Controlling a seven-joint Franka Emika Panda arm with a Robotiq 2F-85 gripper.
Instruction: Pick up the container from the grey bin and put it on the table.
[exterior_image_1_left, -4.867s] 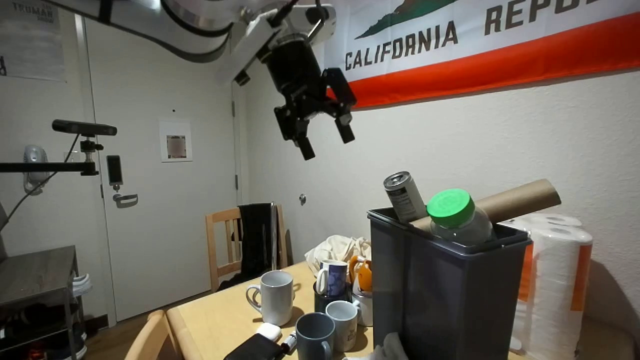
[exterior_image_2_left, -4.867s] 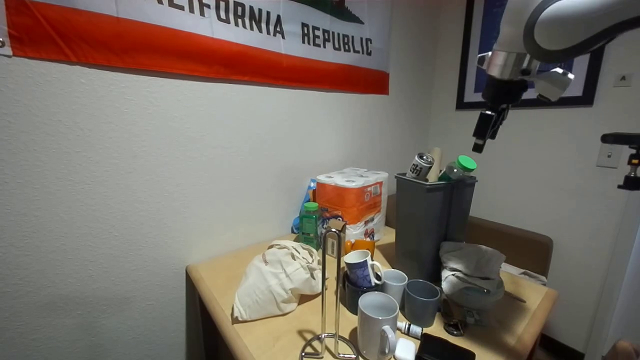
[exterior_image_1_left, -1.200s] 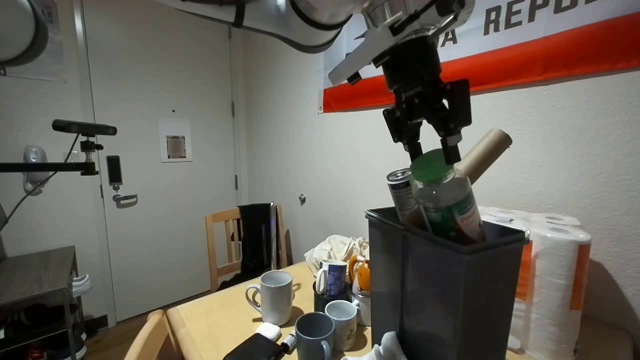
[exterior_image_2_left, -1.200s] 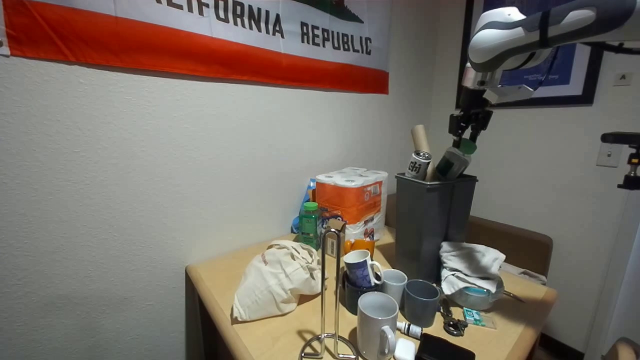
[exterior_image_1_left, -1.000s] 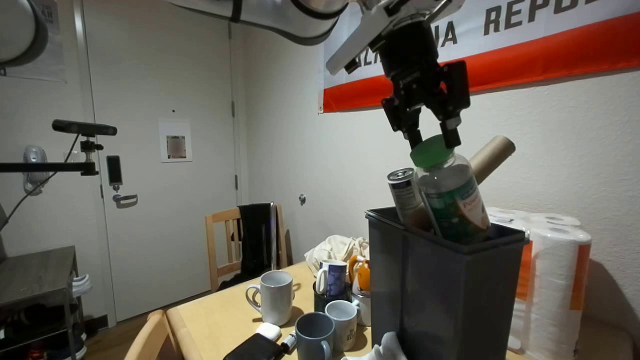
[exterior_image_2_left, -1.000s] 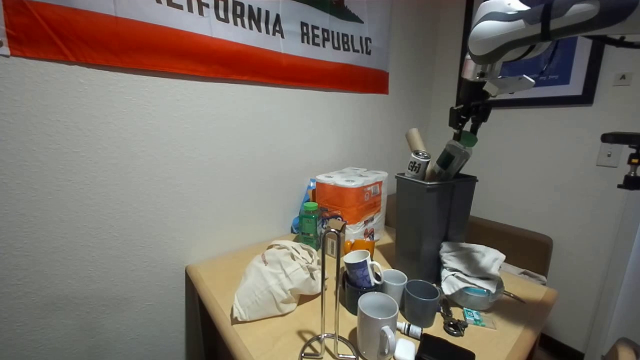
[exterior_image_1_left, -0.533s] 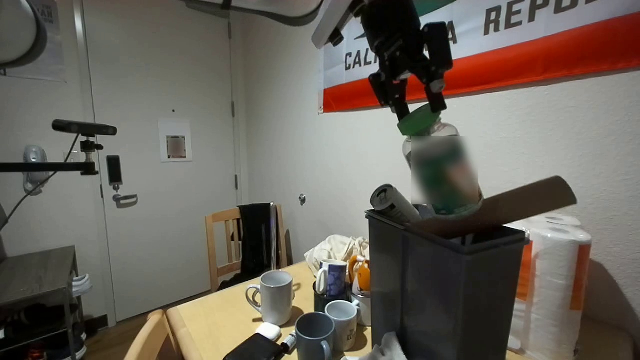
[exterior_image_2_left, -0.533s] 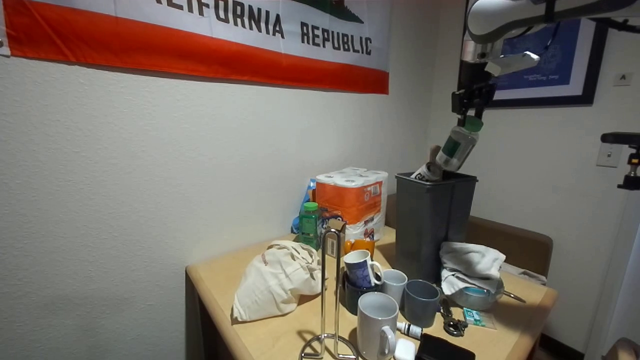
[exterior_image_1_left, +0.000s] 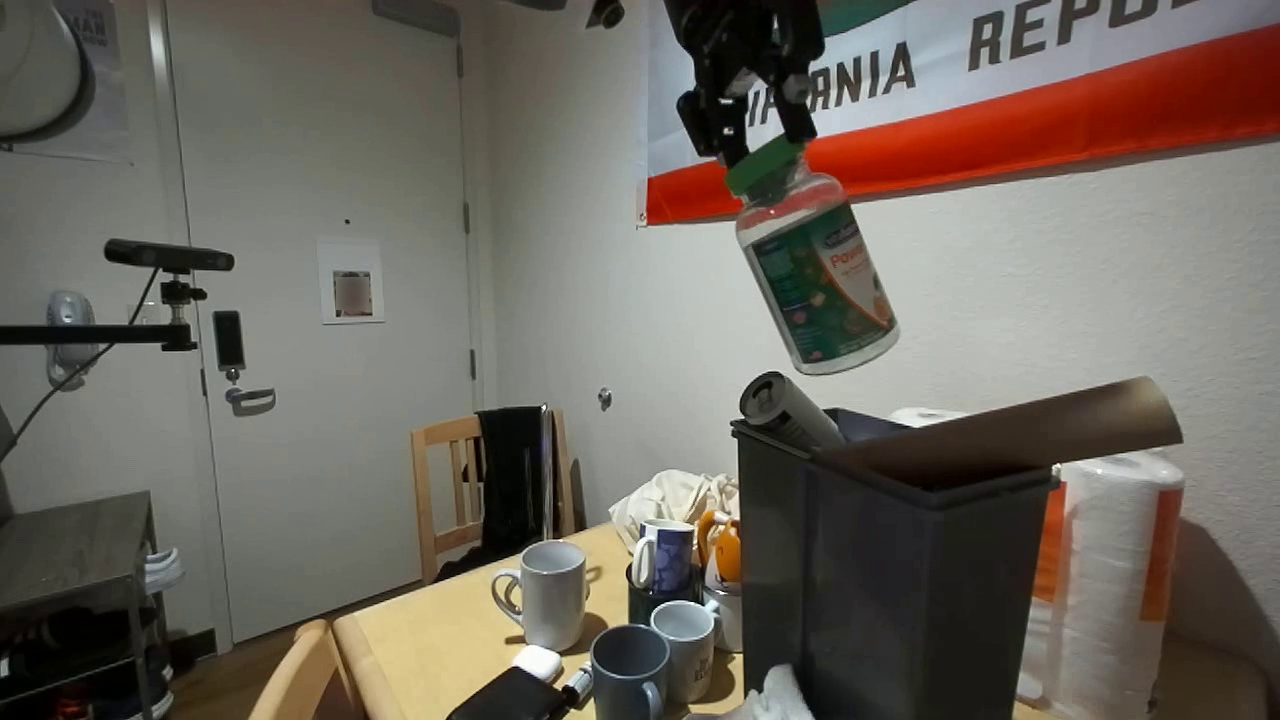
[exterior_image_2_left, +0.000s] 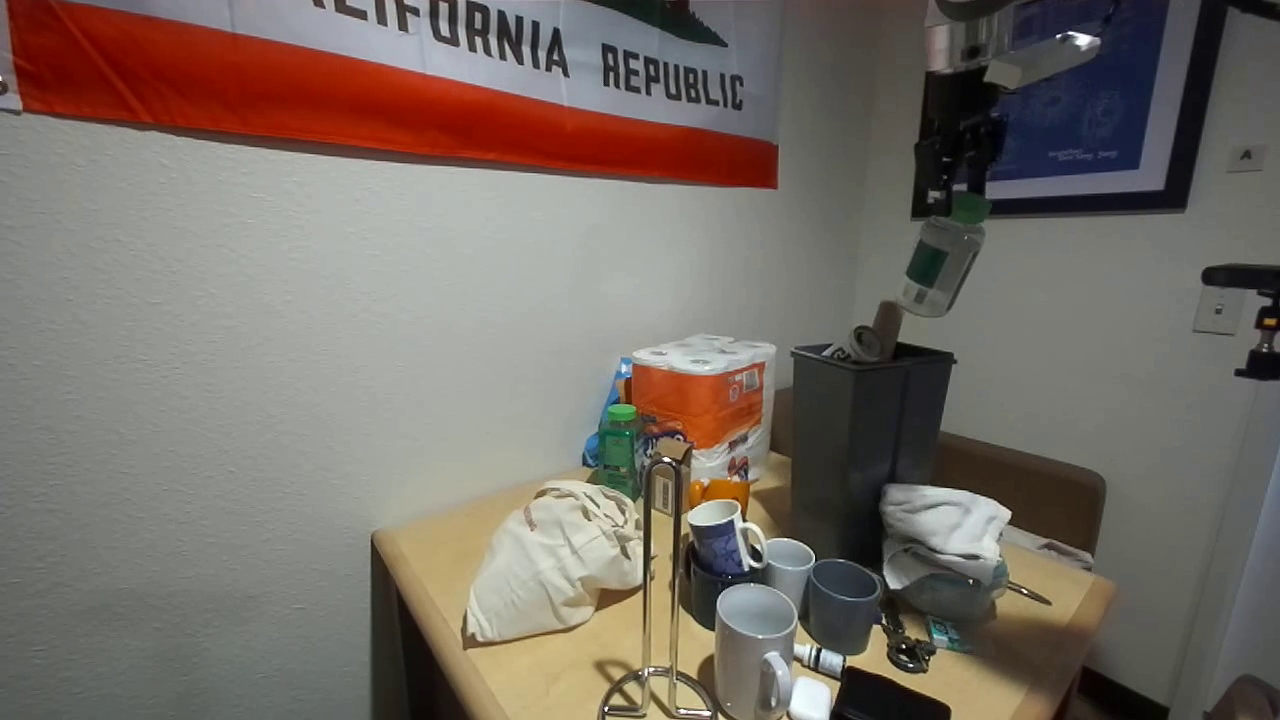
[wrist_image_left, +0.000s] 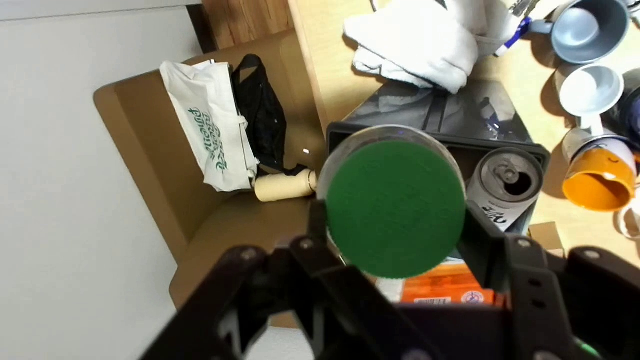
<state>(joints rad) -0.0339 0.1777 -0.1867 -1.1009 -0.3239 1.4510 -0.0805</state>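
Note:
The container (exterior_image_1_left: 820, 285), a clear bottle with a green lid and a green-and-white label, hangs tilted in the air above the grey bin (exterior_image_1_left: 900, 600). My gripper (exterior_image_1_left: 768, 148) is shut on its lid, a finger on either side. In the wrist view the round green lid (wrist_image_left: 395, 210) fills the space between the fingers (wrist_image_left: 487, 247) and hides most of the bottle below. An exterior view has the container (exterior_image_2_left: 940, 265) with its base higher than the bin's rim (exterior_image_2_left: 870, 365). The table (exterior_image_2_left: 450, 560) is tan wood and carries the bin.
A can (exterior_image_1_left: 785, 410) and a cardboard tube (exterior_image_1_left: 1080, 430) stick out of the bin. Several mugs (exterior_image_2_left: 755, 650), a metal stand (exterior_image_2_left: 647, 580), a cloth bag (exterior_image_2_left: 560, 565), a green bottle (exterior_image_2_left: 620, 450) and a white towel (exterior_image_2_left: 945, 530) occupy the table. Wrapped rolls (exterior_image_2_left: 700, 400) stand behind.
Several seconds ago the gripper was open above the bin. Since then it has shut on the container's lid and lifted it out. The can and the cardboard tube have tipped over at the rim.

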